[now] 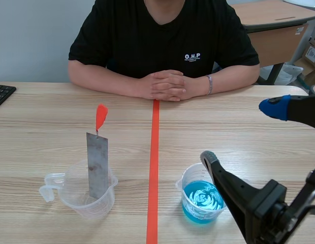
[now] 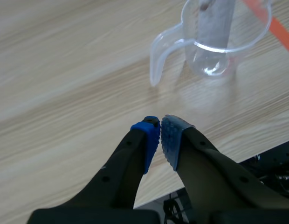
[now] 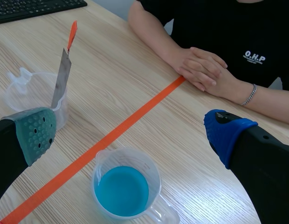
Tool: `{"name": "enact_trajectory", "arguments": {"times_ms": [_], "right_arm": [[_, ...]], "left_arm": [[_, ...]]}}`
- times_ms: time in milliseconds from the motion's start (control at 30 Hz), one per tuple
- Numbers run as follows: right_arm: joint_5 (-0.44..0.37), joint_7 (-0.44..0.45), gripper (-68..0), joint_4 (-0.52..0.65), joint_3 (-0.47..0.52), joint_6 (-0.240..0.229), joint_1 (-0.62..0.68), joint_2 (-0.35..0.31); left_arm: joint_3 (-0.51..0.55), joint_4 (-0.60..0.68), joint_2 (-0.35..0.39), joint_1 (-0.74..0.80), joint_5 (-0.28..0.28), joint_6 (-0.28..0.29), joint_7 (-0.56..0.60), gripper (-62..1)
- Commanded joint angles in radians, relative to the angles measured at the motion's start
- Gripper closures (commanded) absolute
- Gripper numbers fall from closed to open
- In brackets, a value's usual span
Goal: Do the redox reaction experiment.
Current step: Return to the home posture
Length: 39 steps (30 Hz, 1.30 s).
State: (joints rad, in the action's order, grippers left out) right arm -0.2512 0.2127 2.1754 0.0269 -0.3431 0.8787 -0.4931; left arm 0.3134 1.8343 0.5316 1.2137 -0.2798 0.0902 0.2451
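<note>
Left of tape (image 1: pixel 154 152): strip (image 1: pixel 97 165) stands in clear beaker (image 1: pixel 71 192).
Right of tape: blue beaker (image 1: pixel 188 179).
Left gripper (image 2: pixel 161 131): closed, empty.
Right gripper (image 3: pixel 130 132): wide open, empty, by blue beaker.

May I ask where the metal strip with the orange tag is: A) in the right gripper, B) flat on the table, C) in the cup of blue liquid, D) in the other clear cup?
D: the metal strip stands in the clear cup, apart from the cup of blue liquid.
</note>
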Motion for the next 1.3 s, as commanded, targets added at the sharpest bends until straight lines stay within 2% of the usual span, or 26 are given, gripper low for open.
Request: {"name": "enact_trajectory", "arguments": {"times_ms": [0, 100, 167, 267, 367, 533, 567, 700, 767, 1067, 1267], "right_arm": [[-0.01, 0.014, -67.9, 0.018, 0.001, 0.007, -0.009, -0.003], [-0.01, 0.011, -67.9, 0.018, 0.001, 0.007, -0.009, -0.003], [-0.008, 0.009, -67.9, 0.018, 0.001, 0.007, -0.009, -0.003], [-0.007, 0.002, -67.9, 0.018, 0.001, 0.007, -0.009, -0.002], [-0.007, -0.001, -67.9, 0.018, 0.001, 0.007, -0.01, -0.003], [-0.007, 0.0, -67.9, 0.018, 0.001, 0.007, -0.01, -0.003], [-0.007, 0.0, -67.9, 0.018, 0.001, 0.007, -0.01, -0.002], [-0.016, 0.0, -67.9, 0.018, 0.001, 0.012, -0.01, -0.002], [-0.018, 0.0, -67.9, 0.018, 0.001, 0.015, -0.01, -0.002], [-0.018, -0.008, -67.9, 0.018, 0.001, 0.038, -0.012, 0.0], [-0.018, -0.012, -67.9, 0.018, 0.001, 0.041, -0.012, 0.0]], "left_arm": [[-0.001, 0.043, 0.026, -0.001, -0.011, 0.002, 0.025, -16.6], [-0.001, 0.065, 0.086, -0.014, -0.016, 0.002, 0.029, -29.9], [-0.001, 0.07, 0.126, -0.037, -0.017, 0.003, 0.028, -35.3], [-0.001, 0.071, 0.187, -0.075, -0.035, 0.01, 0.028, -37.7], [-0.001, 0.072, 0.249, -0.113, -0.099, 0.017, 0.027, -37.7], [-0.006, 0.072, 0.342, -0.17, -0.204, 0.063, 0.019, -37.8], [-0.012, 0.072, 0.359, -0.184, -0.216, 0.064, 0.016, -39.6], [-0.051, 0.072, 0.417, -0.249, -0.23, 0.082, -0.004, -54.5], [-0.082, 0.072, 0.438, -0.29, -0.23, 0.098, -0.01, -58.0], [-0.291, 0.072, 0.447, -0.523, -0.233, 0.108, -0.073, -58.5], [-0.398, 0.072, 0.383, -0.652, -0.233, 0.108, -0.159, -58.6]]}}
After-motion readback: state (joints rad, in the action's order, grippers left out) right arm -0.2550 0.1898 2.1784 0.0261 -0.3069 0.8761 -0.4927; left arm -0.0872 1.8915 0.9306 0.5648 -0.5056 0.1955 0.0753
